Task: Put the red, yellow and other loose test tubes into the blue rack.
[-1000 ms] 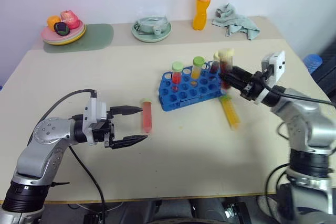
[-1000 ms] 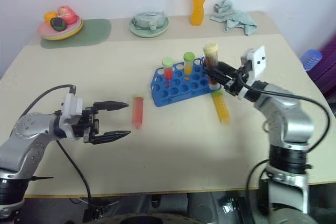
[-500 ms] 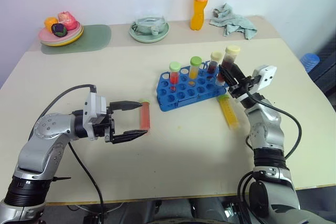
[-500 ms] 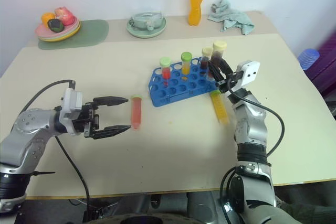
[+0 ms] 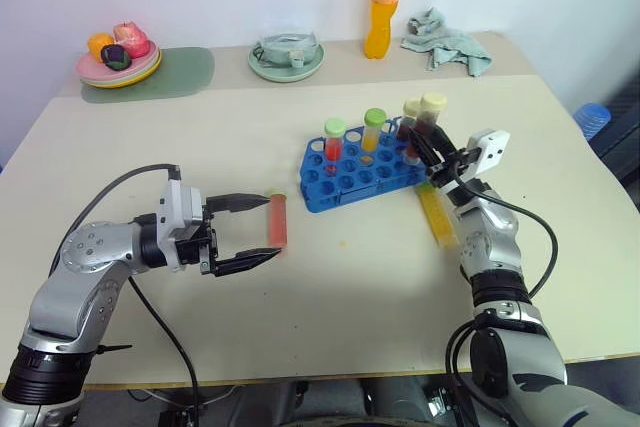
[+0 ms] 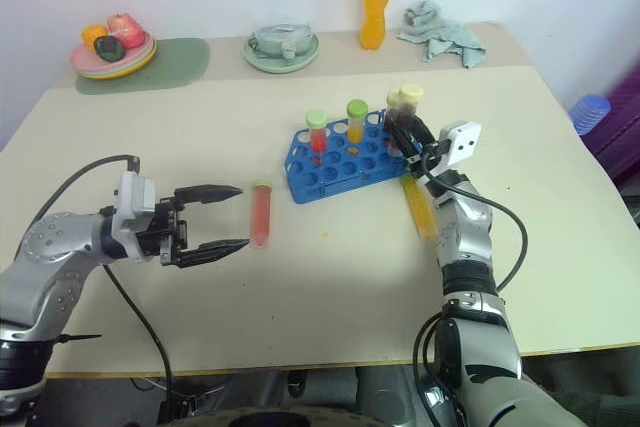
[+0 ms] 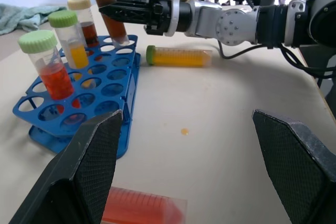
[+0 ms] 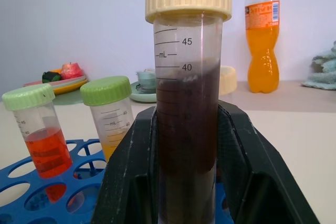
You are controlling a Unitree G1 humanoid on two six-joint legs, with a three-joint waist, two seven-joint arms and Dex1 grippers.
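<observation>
The right gripper [image 5: 432,152] is clamped on a dark-liquid test tube [image 8: 186,129] with a cream cap, holding it upright at the right end of the blue rack [image 5: 345,177], where three capped tubes already stand. A yellow tube [image 5: 438,213] lies on the table [image 5: 400,297] just right of the rack. At the near left, the left gripper [image 5: 262,234] hovers with fingers spread wide, the red tube [image 5: 278,220] lying between its tips.
</observation>
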